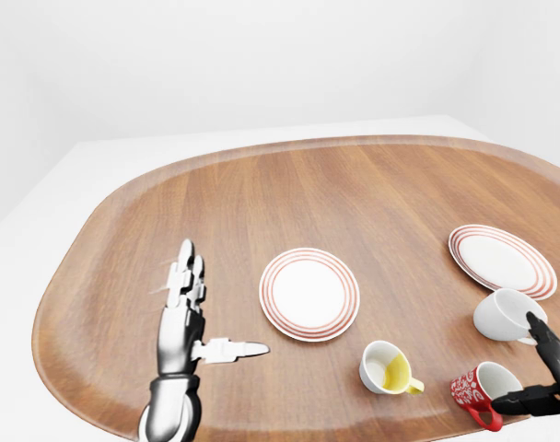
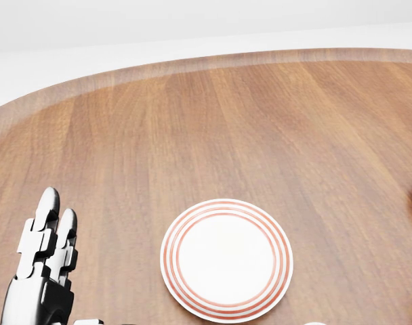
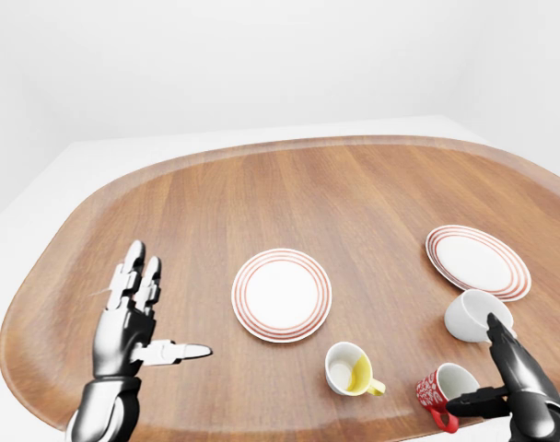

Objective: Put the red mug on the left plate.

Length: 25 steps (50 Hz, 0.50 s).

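The red ceramic mug with white pattern [image 3: 439,391] lies tilted on the oval wooden table [image 3: 354,193] at the lower right of the right-eye view, mouth facing up and right, handle toward the bottom edge. The dark right hand [image 3: 510,391] is at the mug: a thumb reaches to its rim side and a long finger stands above it. Whether the fingers actually clamp the mug I cannot tell; they read as splayed about it, not closed.

Risks, as judged:
- Mug is near the table's lower edge; a nudge from the thumb could roll it off.
- The white mug lying on its side [image 3: 472,316] is just above the red one and touching or nearly touching the upper finger; lifting may knock it.
- The yellow-handled white mug with yellow inside [image 3: 350,370] sits between the red mug and the left red-ringed white plate [image 3: 281,294]; a low carry would clip it.

Room: the wood above the mugs is bare, so a raised path to the plate is open. The right red-ringed plate [image 3: 477,261] is well apart from the target. The silver left hand [image 3: 133,322] hovers with fingers spread, holding nothing, left of the target plate.
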Tool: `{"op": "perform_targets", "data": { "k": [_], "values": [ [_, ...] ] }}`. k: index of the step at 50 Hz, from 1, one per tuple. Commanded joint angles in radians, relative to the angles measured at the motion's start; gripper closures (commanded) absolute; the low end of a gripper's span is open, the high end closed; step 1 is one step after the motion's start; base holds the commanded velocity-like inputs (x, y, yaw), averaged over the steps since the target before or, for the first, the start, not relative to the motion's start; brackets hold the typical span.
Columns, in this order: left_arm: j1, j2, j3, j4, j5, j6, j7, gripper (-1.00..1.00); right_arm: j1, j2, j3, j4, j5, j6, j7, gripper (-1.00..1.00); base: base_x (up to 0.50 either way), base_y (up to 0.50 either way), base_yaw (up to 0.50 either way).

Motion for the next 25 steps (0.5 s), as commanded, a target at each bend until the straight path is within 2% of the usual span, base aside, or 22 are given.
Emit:
{"op": "perform_targets", "data": {
  "k": [1,25],
  "values": [
    [0.000,0.001,0.000,0.000,-0.001,0.000,0.000,-1.00,-0.002,-0.022,0.036,0.073,0.049,0.000,-0.044,-1.00,0.00,0.00,0.00],
    [0.001,0.001,-0.003,0.002,0.002,0.000,0.001,-1.00,0.010,-0.044,0.089,0.220,0.126,0.000,-0.091,-1.00,0.00,0.00,0.00]
  ]
}}
